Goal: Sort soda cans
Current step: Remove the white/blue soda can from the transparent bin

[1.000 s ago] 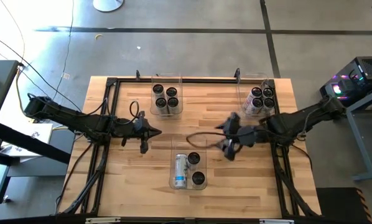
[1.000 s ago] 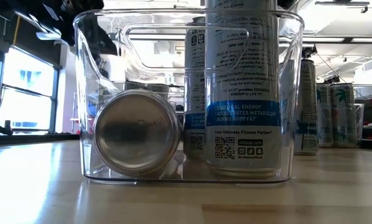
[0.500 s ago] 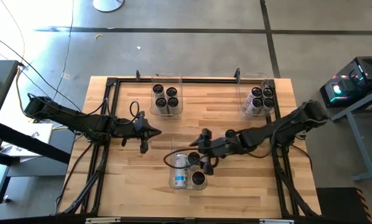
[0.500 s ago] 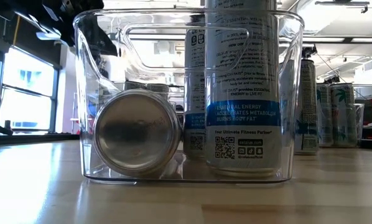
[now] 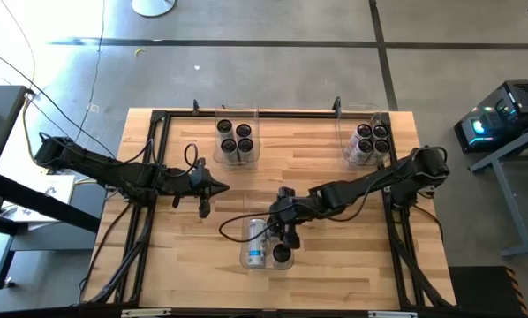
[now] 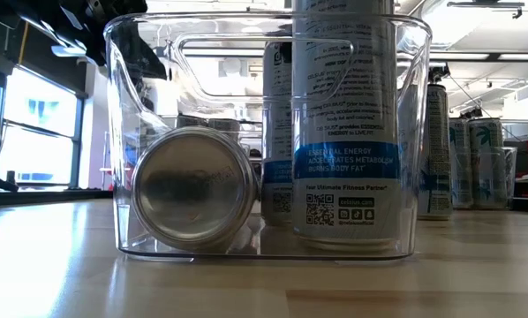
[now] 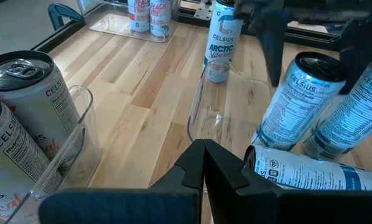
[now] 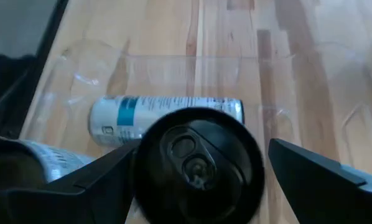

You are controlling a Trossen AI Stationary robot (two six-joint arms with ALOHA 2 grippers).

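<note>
The right gripper [image 5: 284, 227] reaches over the clear bin [image 5: 246, 258] at the middle of the bench's [image 5: 176, 256] front edge, its fingers spread wide on either side of an upright can [image 8: 198, 165] without gripping it. In that bin a second can [image 5: 282, 254] stands by the front wall and a blue-labelled can [image 5: 256, 240] lies on its side. More cans fill the bins at the back edge [image 5: 235, 139] and the back right corner [image 5: 371, 140]. The left gripper [image 5: 206, 198] hangs over the left half, fingers pressed together, holding nothing.
</note>
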